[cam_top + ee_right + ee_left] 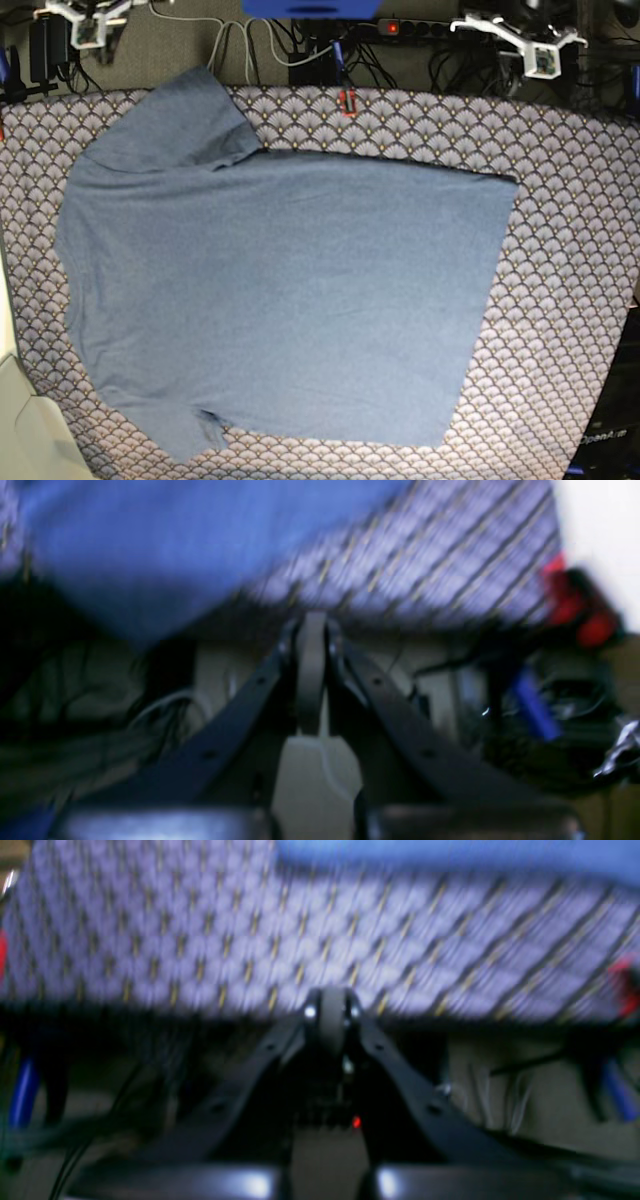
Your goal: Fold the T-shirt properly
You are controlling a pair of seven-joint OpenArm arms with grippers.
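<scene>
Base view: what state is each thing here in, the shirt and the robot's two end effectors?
T-shirt: spread flat on the patterned tablecloth, unfolded, plain side up, no lettering showing.
Left end effector: shut, holding nothing, off the table's edge.
Right end effector: shut, holding nothing, off the table's edge.

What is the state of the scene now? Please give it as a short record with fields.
garment: T-shirt, slate-blue, spread flat, unfolded
lettering: none visible on the upper side
surface: patterned tablecloth with a fan motif
left gripper: shut, holds nothing, off the table edge
right gripper: shut, holds nothing, off the table edge
fold progress: not yet begun
</scene>
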